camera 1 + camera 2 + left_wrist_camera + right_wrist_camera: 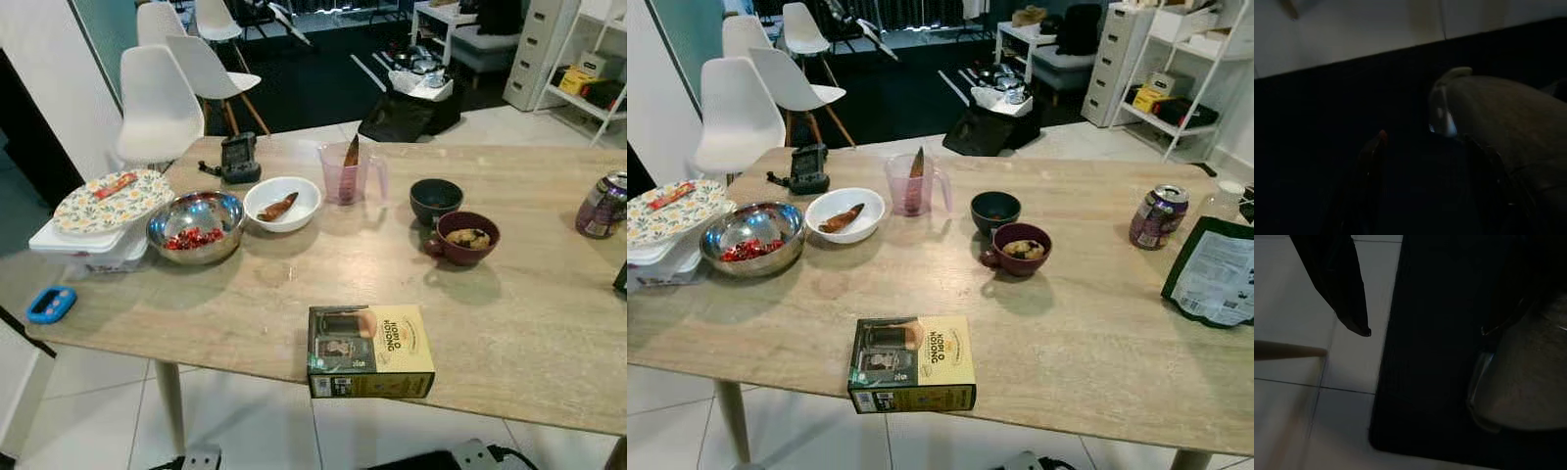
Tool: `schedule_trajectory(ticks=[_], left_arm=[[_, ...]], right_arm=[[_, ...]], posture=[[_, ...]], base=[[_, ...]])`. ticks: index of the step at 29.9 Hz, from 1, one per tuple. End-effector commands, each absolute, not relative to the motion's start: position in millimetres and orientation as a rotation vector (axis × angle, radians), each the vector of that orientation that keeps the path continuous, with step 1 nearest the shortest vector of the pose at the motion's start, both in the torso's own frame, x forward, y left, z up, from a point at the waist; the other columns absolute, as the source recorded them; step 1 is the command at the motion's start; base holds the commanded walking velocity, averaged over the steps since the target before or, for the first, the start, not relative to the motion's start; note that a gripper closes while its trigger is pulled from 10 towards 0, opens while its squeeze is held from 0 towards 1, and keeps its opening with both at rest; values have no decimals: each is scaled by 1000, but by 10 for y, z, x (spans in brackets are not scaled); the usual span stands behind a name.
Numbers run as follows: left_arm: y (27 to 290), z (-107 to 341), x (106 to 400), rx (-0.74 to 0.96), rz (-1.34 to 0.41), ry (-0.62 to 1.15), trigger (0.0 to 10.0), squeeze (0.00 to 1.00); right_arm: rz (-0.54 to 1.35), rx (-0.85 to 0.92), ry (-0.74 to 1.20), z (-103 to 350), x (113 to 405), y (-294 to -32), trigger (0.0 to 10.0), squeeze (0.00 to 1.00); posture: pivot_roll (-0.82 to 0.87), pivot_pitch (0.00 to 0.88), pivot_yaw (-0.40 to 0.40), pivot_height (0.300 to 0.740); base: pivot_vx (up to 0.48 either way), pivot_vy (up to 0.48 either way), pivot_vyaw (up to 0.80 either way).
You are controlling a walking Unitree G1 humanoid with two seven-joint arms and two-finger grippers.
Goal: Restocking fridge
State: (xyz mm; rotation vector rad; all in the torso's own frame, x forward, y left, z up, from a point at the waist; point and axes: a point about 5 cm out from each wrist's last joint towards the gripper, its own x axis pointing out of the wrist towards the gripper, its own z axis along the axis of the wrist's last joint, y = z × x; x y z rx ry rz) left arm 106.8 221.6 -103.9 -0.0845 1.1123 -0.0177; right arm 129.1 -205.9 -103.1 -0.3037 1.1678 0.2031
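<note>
Where it lies flat at the tabletop (245, 294) near edge, lower centre:
Box (370, 351): reads "KOPI O KOSONG".
Can (1157, 216): right, upright, label unreadable.
Left fingers (1369, 171): dark, apart, holding nothing.
Right fingers (1339, 284): cannot tell.

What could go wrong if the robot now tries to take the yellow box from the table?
1. The yellow box lies flat at the near edge of the table; a push instead of a clean grip may slide it off onto the floor.
2. The maroon cup with food and the dark bowl stand just behind it; a reach too far may knock them.
3. Both claws hang low in the dark below the table and may hit its edge when lifted.
</note>
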Motion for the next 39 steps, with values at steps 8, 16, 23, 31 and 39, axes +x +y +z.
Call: schedule_trajectory(ticks=[8,16,23,31,39], left_arm=[[2194,-1050,1051,-101,-14,1120,10000,0],[2190,-1054,1040,-109,-7,1121,10000,0],[2196,-1054,1038,-114,7,1120,10000,0],[2192,-1057,1029,-117,6,1122,10000,0],[2181,-1062,1017,-122,6,1124,10000,0]], right_arm=[[206,-297,1173,-1033,1289,-2055,10000,0],[205,-299,1175,-1032,1286,-2066,10000,0],[193,-300,1179,-1027,1284,-2101,10000,0],[-13,-316,1197,-956,1287,-2454,10000,0],[-312,-377,1235,-764,1199,-3078,10000,0]], posture=[[-7,0,5,740],[-5,0,5,740],[-6,0,4,740],[-6,0,4,740],[-12,0,-6,740]], base=[[0,-465,0],[0,-406,0],[0,0,0],[0,0,0],[0,0,0]])
